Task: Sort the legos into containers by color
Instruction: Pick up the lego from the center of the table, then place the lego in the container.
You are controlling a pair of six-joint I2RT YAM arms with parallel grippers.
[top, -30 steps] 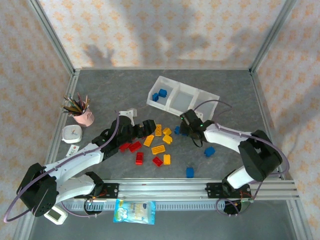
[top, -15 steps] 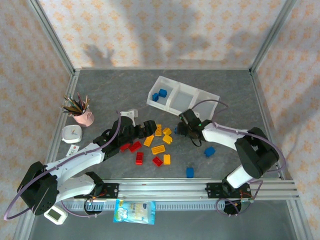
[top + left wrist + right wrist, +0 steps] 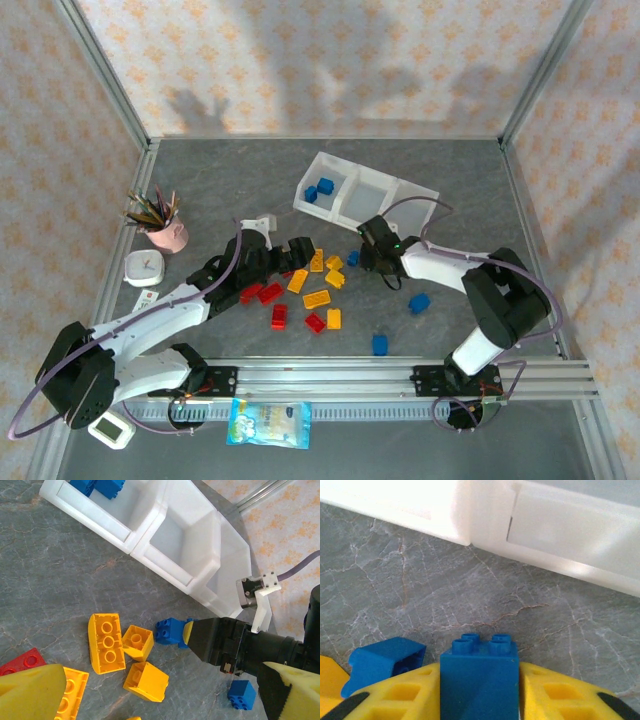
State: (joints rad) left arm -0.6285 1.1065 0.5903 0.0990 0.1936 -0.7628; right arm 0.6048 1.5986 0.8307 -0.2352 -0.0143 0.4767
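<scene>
My right gripper point(image 3: 367, 254) is shut on a blue brick point(image 3: 480, 680), held low over the table with its studs pointing away from the wrist. Another blue brick point(image 3: 385, 662) lies just to its left. My left gripper point(image 3: 297, 252) is open over the pile with nothing between its yellow fingers point(image 3: 30, 692). It faces the yellow bricks point(image 3: 106, 642) and the right gripper's black body point(image 3: 225, 642). The white three-compartment tray point(image 3: 372, 205) stands behind, with two blue bricks point(image 3: 318, 189) in its left compartment. Red bricks point(image 3: 270, 293) and yellow bricks point(image 3: 318, 298) lie scattered at mid-table.
Two loose blue bricks lie on the right, one point(image 3: 419, 302) near the right arm and one point(image 3: 380, 344) by the front rail. A pink cup of pencils point(image 3: 165, 235) and a white timer point(image 3: 145, 267) sit at the left. A snack packet point(image 3: 268, 422) lies past the rail.
The right arm has drawn slightly left, its elbow pulling in, with the gripper staying by the blue bricks. The left arm has barely moved.
</scene>
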